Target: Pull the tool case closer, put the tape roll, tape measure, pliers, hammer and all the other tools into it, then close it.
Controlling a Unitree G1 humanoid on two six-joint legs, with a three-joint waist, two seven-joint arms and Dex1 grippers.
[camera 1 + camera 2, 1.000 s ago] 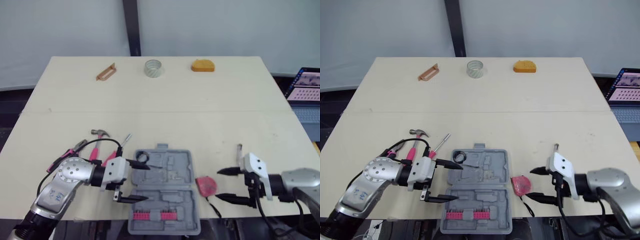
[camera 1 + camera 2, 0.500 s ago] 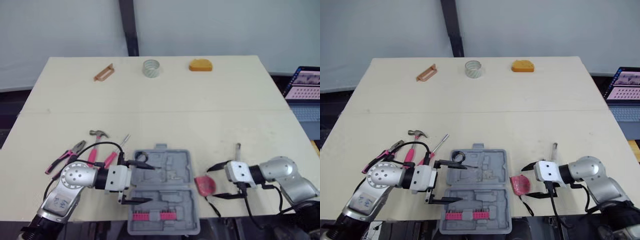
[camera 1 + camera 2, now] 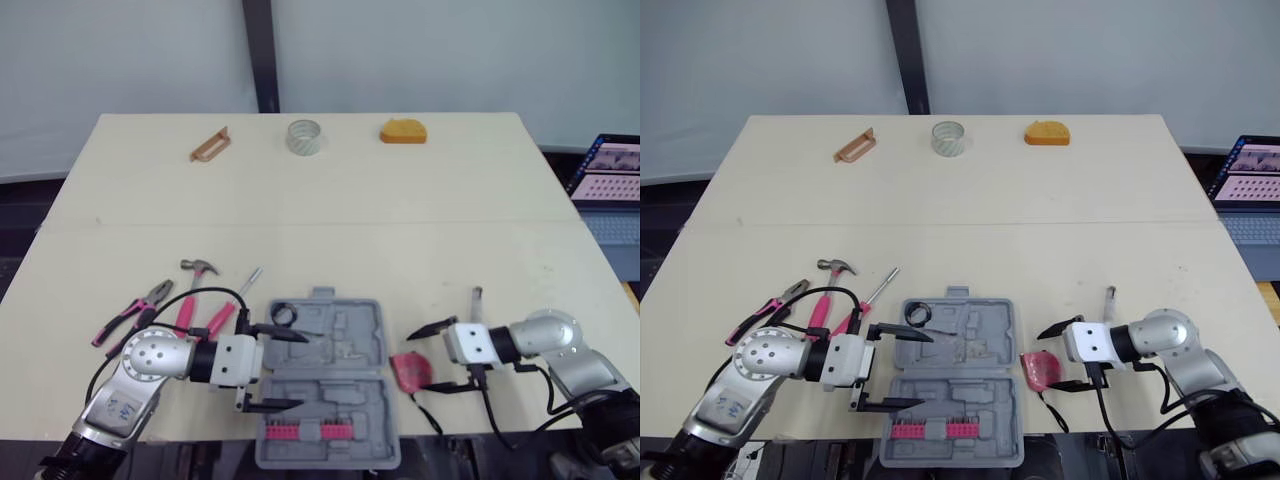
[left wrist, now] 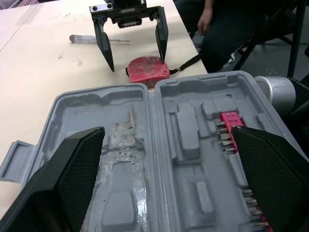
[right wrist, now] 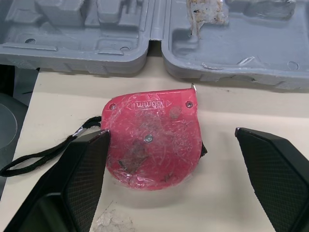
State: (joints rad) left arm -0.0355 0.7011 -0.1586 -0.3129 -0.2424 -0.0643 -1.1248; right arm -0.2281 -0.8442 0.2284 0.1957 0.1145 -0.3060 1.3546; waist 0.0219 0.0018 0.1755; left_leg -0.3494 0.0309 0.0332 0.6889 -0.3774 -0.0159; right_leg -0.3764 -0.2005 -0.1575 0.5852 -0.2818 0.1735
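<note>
Straddling the red tape measure (image 5: 152,140), the right gripper (image 3: 413,363) has its two black fingers spread wide and grips nothing. The measure lies flat on the table between those fingers, closer to one than the other, with the open tool case (image 3: 350,345) just beyond it. It looks like a hard, compact shell, probably dense for its size, and its glossy film wrap may make it slippery. The surest hold is likely across the middle of the body, on the straighter edges rather than the rounded corner. The loose black strap (image 5: 43,157) trails back beside one finger and could snag. The left gripper (image 3: 302,370) is equally wide open and empty, with the case directly ahead of its fingertips.
</note>
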